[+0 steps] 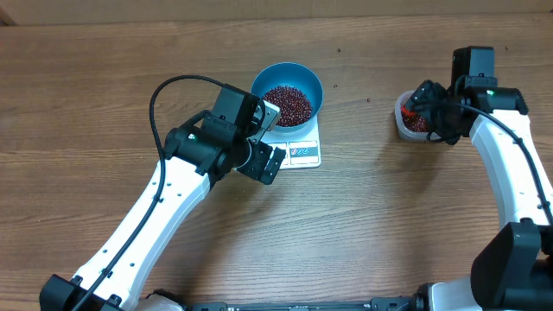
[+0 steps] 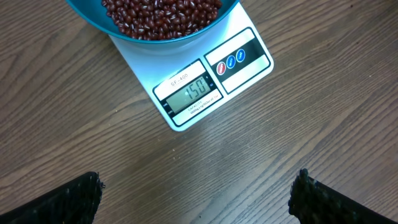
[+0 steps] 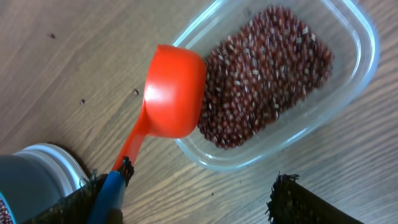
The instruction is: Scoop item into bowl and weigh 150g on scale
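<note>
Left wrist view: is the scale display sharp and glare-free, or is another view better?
Left wrist: the display on the scale is sharp, no glare, reading 150. Overhead: evenly lit, but the left arm covers part of the scale and digits are too small. Right wrist: beans and red scoop slightly blurred; grey object at lower left blurred.

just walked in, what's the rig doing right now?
Weighing looks done. The blue bowl of beans sits on the scale, whose display reads 150. The left gripper hovers open in front of the scale, holding nothing. To the right, the red scoop lies upside down on the rim of the clear tub of beans. The right gripper is open by its handle, not clamped.
</note>
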Robot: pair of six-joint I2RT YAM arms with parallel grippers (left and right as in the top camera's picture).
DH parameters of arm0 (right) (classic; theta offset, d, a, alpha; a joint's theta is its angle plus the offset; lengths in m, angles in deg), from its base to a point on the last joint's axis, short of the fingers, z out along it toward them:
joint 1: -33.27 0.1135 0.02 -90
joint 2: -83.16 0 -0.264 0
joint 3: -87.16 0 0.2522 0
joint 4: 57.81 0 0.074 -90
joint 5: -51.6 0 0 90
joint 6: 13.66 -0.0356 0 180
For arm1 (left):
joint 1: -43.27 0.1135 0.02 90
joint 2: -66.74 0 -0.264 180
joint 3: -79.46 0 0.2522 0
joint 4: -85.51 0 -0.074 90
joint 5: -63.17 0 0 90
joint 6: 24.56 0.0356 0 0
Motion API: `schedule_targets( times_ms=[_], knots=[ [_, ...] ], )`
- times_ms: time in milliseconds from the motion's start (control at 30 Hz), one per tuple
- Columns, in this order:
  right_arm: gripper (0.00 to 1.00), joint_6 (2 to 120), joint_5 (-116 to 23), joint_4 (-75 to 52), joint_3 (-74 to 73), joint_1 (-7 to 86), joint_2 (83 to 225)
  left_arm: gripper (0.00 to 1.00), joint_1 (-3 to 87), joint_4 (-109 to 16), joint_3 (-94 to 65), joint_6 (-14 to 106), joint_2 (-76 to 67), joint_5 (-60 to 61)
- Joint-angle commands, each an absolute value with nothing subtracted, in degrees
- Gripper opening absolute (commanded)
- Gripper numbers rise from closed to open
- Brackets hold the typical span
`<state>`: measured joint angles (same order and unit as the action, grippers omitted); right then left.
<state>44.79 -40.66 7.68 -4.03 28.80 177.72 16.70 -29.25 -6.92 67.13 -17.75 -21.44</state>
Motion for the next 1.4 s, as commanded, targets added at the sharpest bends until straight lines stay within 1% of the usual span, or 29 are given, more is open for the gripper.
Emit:
schedule_targets(
  times_ms=[0,100,300,467,567,700,833,967,1033,1233,1267,1333,1367],
  knots=[
    [0.79,43.11,-41.69,8.97,-3.77,28.73,177.81,1.00,17.01,-29.33,-7.16,67.59,-16.41,-21.00],
    [0.79,43.13,-41.01,11.00,-3.77,28.71,177.81,1.00,17.01,-29.33,-7.16,67.59,-16.41,-21.00],
    [0.83,43.37,-33.95,15.31,-3.77,28.69,177.81,1.00,16.99,-29.33,-7.16,67.59,-16.41,-21.00],
    [0.83,43.35,-32.60,16.90,-3.77,28.69,177.81,1.00,16.99,-29.33,-7.16,67.59,-16.41,-21.00],
    [0.84,43.37,-28.95,18.37,-3.77,28.69,177.81,1.00,16.99,-29.33,-7.16,67.59,-16.41,-21.00],
    [0.88,43.35,-24.44,20.73,-3.77,28.69,177.81,1.00,17.01,-29.31,-7.16,67.59,-16.41,-21.00],
    [0.91,43.35,-22.72,22.43,-3.77,28.69,177.81,1.00,17.01,-29.33,-7.16,67.59,-16.41,-21.00],
    [0.97,43.37,-21.89,22.67,-3.77,28.69,177.81,1.00,17.01,-29.33,-7.16,67.59,-16.41,-21.00],
    [1.00,43.37,-21.91,22.52,-3.96,28.69,177.79,1.00,16.99,-29.33,-7.16,67.59,-16.41,-21.00],
    [1.00,45.38,-22.28,31.61,-10.41,28.73,176.78,1.00,17.01,-29.33,-7.16,67.59,-16.41,-21.00],
    [1.00,46.98,-24.05,32.88,-11.72,29.02,176.04,1.00,16.99,-29.33,-7.16,67.59,-16.41,-21.00],
    [1.00,53.89,-31.94,32.47,-13.01,29.89,173.72,1.00,16.99,-29.33,-7.16,67.59,-16.41,-21.00],
    [0.99,60.49,-40.16,30.85,-12.99,30.87,171.80,1.00,17.01,-29.33,-7.16,67.59,-16.41,-21.00]
  ],
)
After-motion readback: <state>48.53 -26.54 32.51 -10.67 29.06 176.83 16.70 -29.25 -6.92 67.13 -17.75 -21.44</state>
